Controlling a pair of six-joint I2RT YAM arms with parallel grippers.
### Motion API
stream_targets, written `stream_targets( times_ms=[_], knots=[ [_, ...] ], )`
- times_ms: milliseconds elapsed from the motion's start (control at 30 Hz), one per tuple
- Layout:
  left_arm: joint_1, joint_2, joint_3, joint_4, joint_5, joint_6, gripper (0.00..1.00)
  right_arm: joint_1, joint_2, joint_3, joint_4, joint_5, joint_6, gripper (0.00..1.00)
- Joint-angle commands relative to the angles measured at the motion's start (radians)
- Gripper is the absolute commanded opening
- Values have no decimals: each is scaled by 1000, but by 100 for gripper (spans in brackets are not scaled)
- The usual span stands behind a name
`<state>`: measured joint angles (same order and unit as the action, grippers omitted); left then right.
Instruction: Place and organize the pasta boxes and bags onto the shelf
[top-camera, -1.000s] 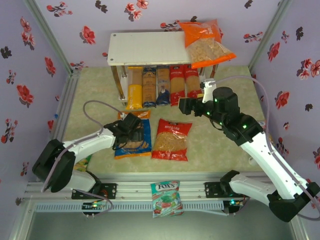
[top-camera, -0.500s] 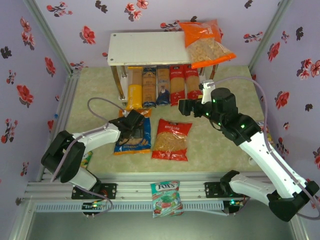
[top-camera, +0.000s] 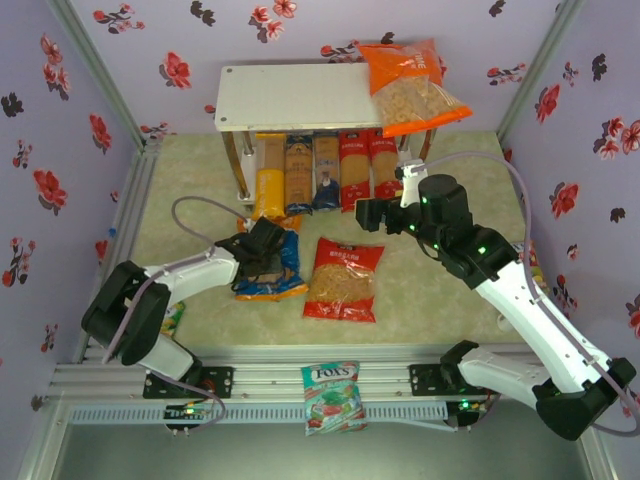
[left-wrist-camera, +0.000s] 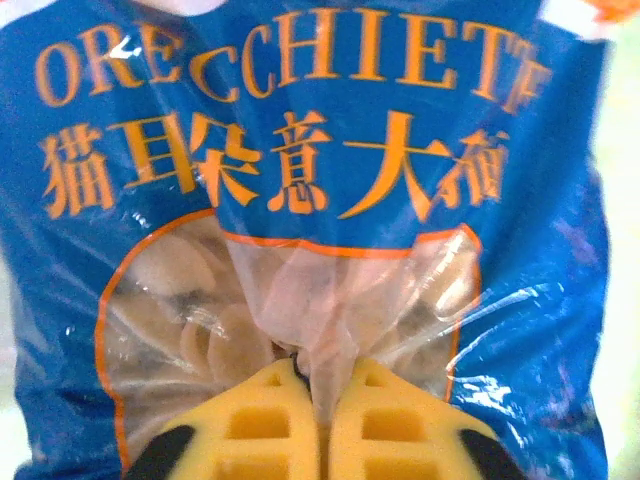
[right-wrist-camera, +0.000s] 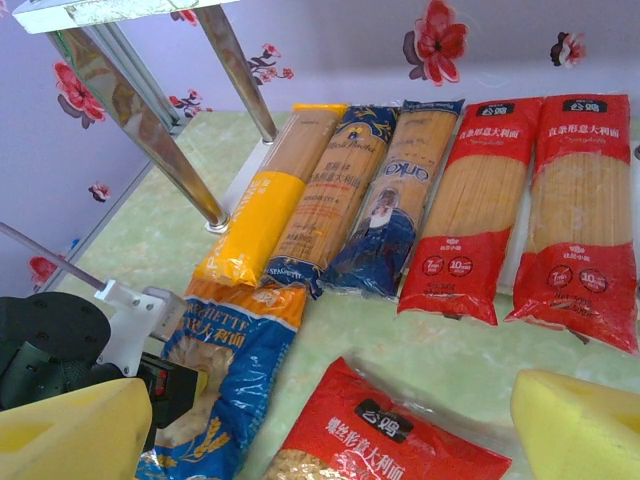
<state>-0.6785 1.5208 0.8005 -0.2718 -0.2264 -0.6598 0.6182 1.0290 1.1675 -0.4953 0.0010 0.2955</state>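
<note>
From the top camera, the shelf (top-camera: 300, 97) stands at the far edge of the green surface (top-camera: 440, 290). It has a white flat board on thin shiny legs. The orange bag (top-camera: 412, 90) lies on the board's right end and hangs over its corner. Under the board, five pasta boxes (top-camera: 326, 175) lie side by side: yellow, two dark blue, two red. Their long axes run from the far edge toward the near edge. The left hand (top-camera: 262, 245) is clamped on the blue bag (top-camera: 275, 275), which is crumpled in the middle of the surface. The red bag (top-camera: 343, 280) lies flat just beside it on the right. The right hand (top-camera: 370, 213) hovers above the red boxes' near ends. A FOX'S candy bag (top-camera: 330, 395) rests on the near rail.

In the left wrist view, yellow fingers (left-wrist-camera: 270, 425) pinch a fold of the bag's clear glossy window, below the word ORECCHIETTE.

In the right wrist view, the yellow foam fingers (right-wrist-camera: 580, 425) stand wide apart and hold nothing.
</note>
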Motion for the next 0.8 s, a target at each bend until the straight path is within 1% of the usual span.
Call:
stream_targets(
  times_ms=[0,200,400,567,767],
  knots=[
    [-3,53,-78,-86,135,-14,0,2,-6,-8,20,24,-9,94],
    [-1,1,-84,-95,167,18,0,1,-18,-10,15,37,-3,94],
    [-1,-200,-112,-97,128,46,0,1,-39,-19,19,68,12,94],
    [-1,-354,-46,-202,119,83,0,1,-46,-22,34,80,26,94],
    [0,-463,31,-297,132,103,0,1,-50,-28,50,91,42,94]
  ],
)
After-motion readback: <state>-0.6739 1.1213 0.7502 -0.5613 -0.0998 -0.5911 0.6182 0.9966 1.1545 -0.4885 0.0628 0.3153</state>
